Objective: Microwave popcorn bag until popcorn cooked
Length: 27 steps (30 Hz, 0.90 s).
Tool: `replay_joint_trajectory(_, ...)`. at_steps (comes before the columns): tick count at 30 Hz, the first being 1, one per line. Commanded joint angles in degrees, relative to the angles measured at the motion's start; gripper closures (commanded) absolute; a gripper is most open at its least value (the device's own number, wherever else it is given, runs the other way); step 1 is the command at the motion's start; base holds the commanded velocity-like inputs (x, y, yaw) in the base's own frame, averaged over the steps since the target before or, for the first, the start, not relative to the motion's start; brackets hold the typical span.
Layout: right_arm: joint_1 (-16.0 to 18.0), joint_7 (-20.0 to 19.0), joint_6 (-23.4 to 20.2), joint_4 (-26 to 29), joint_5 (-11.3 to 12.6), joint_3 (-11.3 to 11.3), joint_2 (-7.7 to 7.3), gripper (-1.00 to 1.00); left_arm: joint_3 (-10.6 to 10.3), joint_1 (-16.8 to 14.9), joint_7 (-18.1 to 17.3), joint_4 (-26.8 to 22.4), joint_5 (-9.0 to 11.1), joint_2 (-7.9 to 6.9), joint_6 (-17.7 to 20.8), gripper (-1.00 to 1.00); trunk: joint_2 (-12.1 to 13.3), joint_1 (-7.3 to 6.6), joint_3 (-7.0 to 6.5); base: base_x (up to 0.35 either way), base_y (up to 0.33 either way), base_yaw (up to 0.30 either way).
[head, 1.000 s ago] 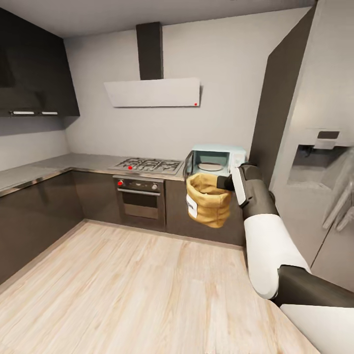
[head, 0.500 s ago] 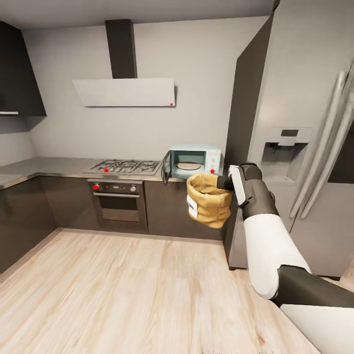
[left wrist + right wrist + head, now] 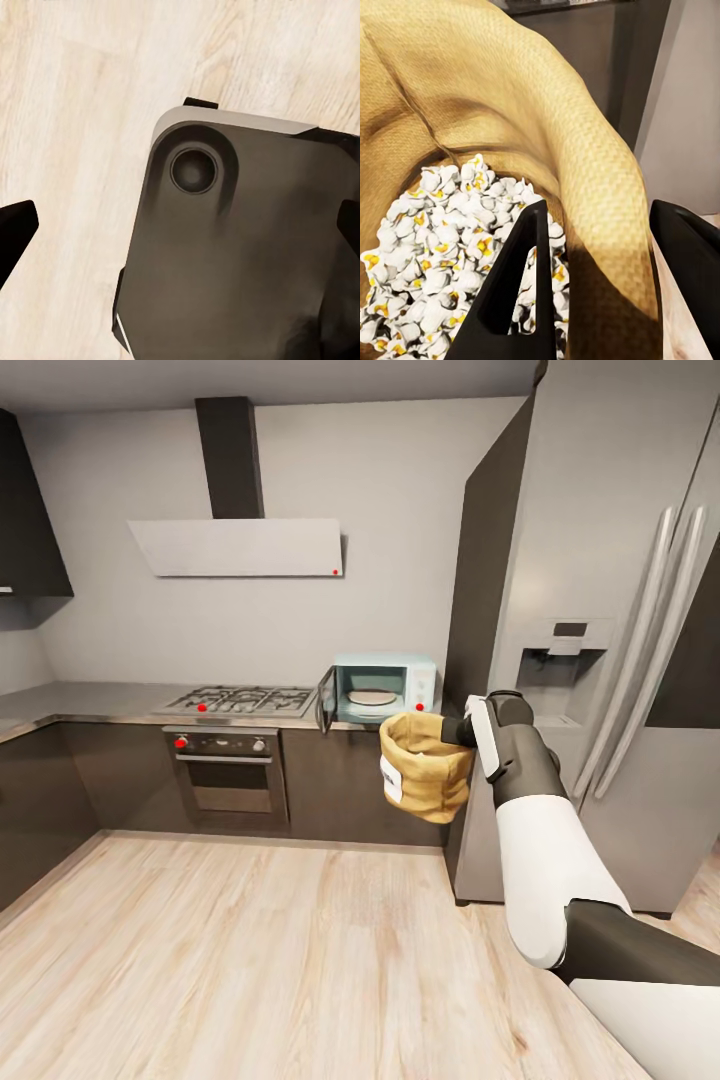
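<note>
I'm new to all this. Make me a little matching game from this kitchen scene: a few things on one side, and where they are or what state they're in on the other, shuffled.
Things:
1. popcorn bag
2. microwave
3. fridge
4. gas hob

States or places:
A. door swung open, round plate inside
B. gripped at the rim by the right claw, held in the air
C. set into the countertop above the built-in oven
D. tall, steel, with long handles, right of the microwave

Pairs: 1-B, 2-A, 3-D, 4-C
</note>
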<state>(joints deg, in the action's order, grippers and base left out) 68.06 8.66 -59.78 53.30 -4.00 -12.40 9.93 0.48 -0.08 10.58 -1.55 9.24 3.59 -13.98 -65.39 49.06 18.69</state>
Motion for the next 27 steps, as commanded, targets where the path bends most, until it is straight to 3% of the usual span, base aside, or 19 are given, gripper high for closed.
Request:
replay_joint_trajectory(1,0.1,-0.2,-0.2,0.1,-0.4,-0.2,0.07,1.00,0.0,0.0,0.1,0.0,0.3,0.02,-0.2,-1.00,0.0,0.00,0.07,0.000,0.000,0.000)
replay_joint_trajectory(11,0.1,-0.1,-0.2,0.0,-0.2,-0.1,0.07,1.00,0.2,0.0,0.0,0.0,0.5,-0.07,0.3,-1.00,0.0,0.00,0.07,0.016,0.000,0.000)
replay_joint_trajectory(27,0.1,-0.6,-0.2,-0.1,0.6,-0.1,0.07,1.00,0.2,0.0,-0.1,0.0,0.4,-0.16,0.5,-1.00,0.0,0.00,0.07,0.310,0.126,0.000)
